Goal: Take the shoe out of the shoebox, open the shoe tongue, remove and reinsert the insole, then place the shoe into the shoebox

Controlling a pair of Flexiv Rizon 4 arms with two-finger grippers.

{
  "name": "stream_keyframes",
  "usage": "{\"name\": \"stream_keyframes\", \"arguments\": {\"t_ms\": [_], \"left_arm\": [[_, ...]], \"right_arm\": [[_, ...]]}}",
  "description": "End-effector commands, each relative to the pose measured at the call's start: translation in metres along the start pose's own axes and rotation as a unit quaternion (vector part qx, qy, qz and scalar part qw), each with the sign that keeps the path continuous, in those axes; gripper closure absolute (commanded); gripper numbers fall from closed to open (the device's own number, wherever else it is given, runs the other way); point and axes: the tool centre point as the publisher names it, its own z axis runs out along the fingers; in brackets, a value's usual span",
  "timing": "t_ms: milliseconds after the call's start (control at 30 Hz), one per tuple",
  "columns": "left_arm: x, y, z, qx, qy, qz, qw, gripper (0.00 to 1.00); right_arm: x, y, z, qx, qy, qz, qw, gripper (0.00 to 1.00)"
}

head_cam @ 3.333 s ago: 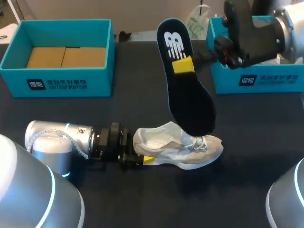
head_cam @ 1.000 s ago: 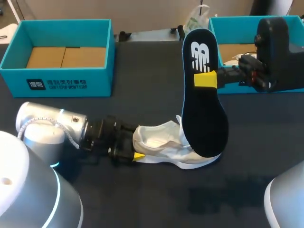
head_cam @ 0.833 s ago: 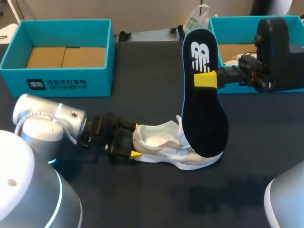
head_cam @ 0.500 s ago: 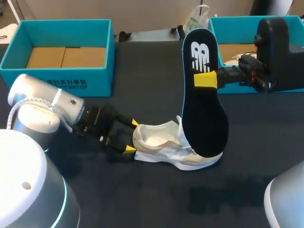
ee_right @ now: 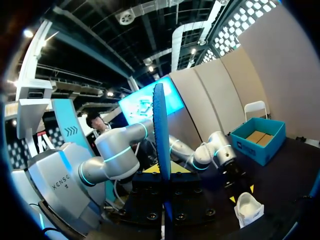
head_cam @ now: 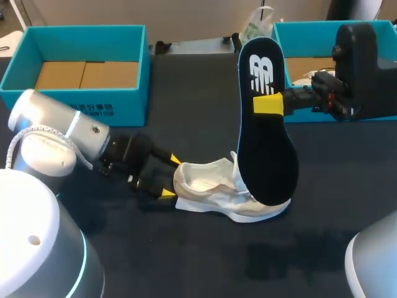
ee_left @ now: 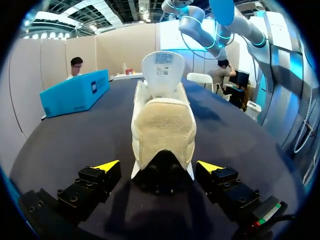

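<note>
shoe [head_cam: 217, 189] sits on its sole mid-table, nearer the front edge, heel toward the left edge. left claw [head_cam: 170, 177] is spread and low behind the heel. Its fingers flank the heel with no contact visible from the left wrist, so the shoe isn't braced.

right claw [head_cam: 268, 104] pinches the insole [head_cam: 267, 161] near its heel end and holds it near-upright, toe end down well above the shoe. That reads as lined up for reinsertion: insole out, reinsert pending.

Risk: with the heel unclamped, the shoe may slide when the insole pushes in.

left shoebox [head_cam: 80, 108] is at the far-left corner, right shoebox [head_cam: 310, 26] at the far-right.
</note>
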Motion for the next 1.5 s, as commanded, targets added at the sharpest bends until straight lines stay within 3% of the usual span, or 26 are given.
{"name": "stream_keyframes", "arguments": {"t_ms": [33, 133, 533, 567, 600, 733, 800, 967, 1133, 1500], "left_arm": [[0.0, -0.015, -0.015, -0.085, 0.014, 0.016, 0.996, 0.0], [-0.004, -0.02, -0.021, -0.186, 0.014, 0.039, 0.982, 0.0], [-0.004, -0.02, -0.021, -0.186, 0.014, 0.039, 0.982, 0.0], [-0.005, -0.022, -0.018, -0.213, 0.016, 0.036, 0.976, 0.0], [-0.004, -0.024, -0.02, -0.202, 0.01, 0.039, 0.979, 0.0], [-0.004, -0.037, -0.019, -0.295, 0.024, 0.016, 0.955, 0.0], [-0.003, -0.041, -0.022, -0.292, 0.031, 0.005, 0.956, 0.0], [-0.001, -0.047, -0.02, -0.356, 0.012, 0.002, 0.934, 0.0], [0.003, -0.051, -0.017, -0.437, -0.027, 0.006, 0.899, 0.0], [0.004, -0.045, -0.012, -0.457, -0.022, -0.01, 0.889, 0.0]], "right_arm": [[-0.001, 0.001, 0.002, 0.001, 0.001, 0.001, 1.0, 1.0], [-0.001, 0.001, 0.002, 0.001, 0.001, 0.001, 1.0, 1.0], [-0.001, 0.001, 0.002, 0.001, 0.001, 0.001, 1.0, 1.0], [-0.001, 0.001, 0.002, 0.001, 0.001, 0.001, 1.0, 1.0], [-0.001, 0.001, 0.002, 0.001, 0.001, 0.001, 1.0, 1.0], [-0.001, 0.001, 0.002, 0.001, 0.001, 0.001, 1.0, 1.0], [-0.001, 0.001, 0.002, 0.001, 0.001, 0.001, 1.0, 1.0], [-0.001, 0.001, 0.002, 0.001, 0.001, 0.001, 1.0, 1.0], [-0.001, 0.001, 0.002, 0.001, 0.001, 0.001, 1.0, 1.0], [-0.001, 0.001, 0.002, 0.001, 0.001, 0.001, 1.0, 1.0]]}}
